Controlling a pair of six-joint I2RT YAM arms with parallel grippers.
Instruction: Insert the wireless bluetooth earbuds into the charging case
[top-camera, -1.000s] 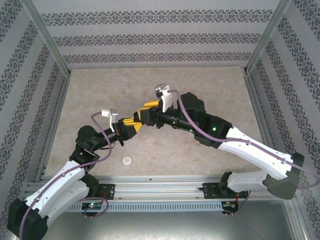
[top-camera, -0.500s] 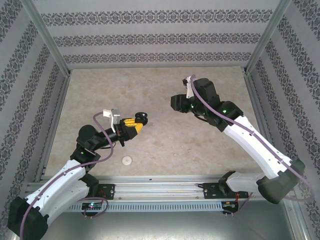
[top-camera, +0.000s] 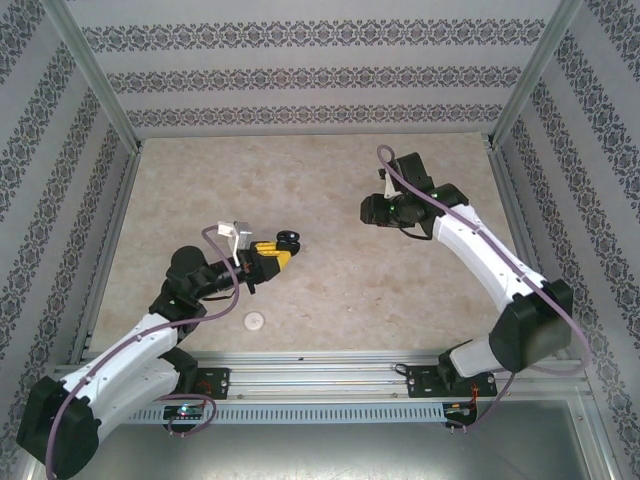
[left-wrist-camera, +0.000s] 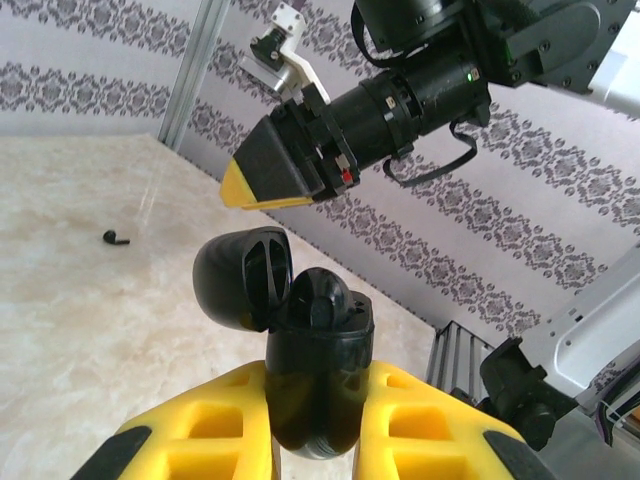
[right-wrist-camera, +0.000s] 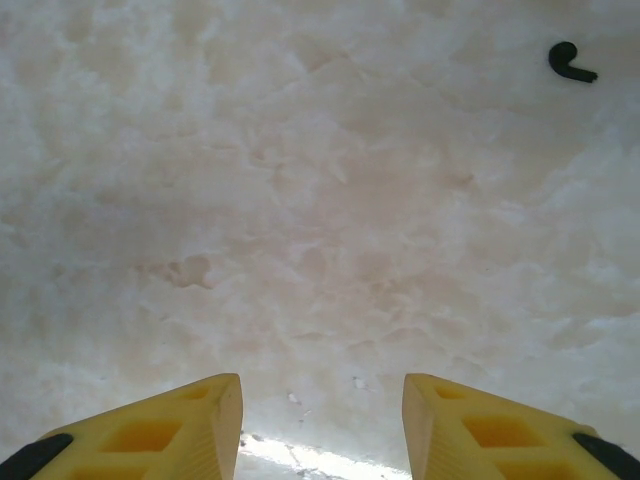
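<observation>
Left fingers (left-wrist-camera: 425, 425) tight around open charging case (left-wrist-camera: 318, 365); right fingers (right-wrist-camera: 165, 432) apart, empty, black earbud (right-wrist-camera: 570, 62) beyond

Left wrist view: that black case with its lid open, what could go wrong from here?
The left gripper pinches only the lower part of the charging case; a push from above might tilt it or make it slip.
The black earbud on the table is tiny and lies off to one side of the open right gripper, so a grab could miss or flick it.
</observation>
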